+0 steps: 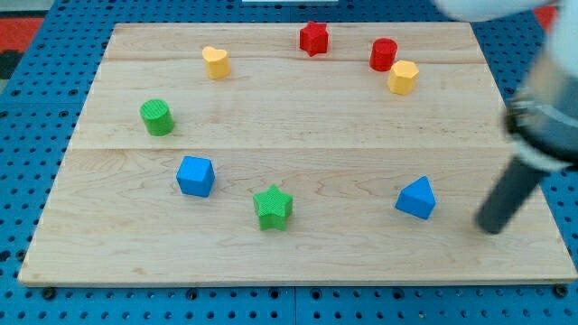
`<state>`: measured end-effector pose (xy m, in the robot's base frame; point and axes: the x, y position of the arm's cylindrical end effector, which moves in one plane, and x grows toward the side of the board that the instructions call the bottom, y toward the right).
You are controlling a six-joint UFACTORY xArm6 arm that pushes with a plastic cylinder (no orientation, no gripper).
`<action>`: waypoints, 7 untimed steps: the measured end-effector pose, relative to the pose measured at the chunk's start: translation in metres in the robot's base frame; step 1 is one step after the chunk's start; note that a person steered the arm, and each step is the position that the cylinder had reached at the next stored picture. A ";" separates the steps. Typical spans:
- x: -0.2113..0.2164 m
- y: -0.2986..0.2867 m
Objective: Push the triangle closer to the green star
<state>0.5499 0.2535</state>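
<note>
A blue triangle (416,198) lies on the wooden board (298,253) toward the view's lower right. A green star (273,208) lies to its left, near the bottom middle, well apart from it. My tip (489,226) comes down from the view's right edge as a dark rod. It is moving low over the board, to the right of the blue triangle and a little lower, with a gap between them.
A blue cube (195,176) lies left of the green star. A green cylinder (157,117) sits at the left. A yellow heart (216,62), a red star (313,39), a red cylinder (383,54) and a yellow hexagon (403,78) lie along the top.
</note>
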 end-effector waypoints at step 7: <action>-0.011 -0.005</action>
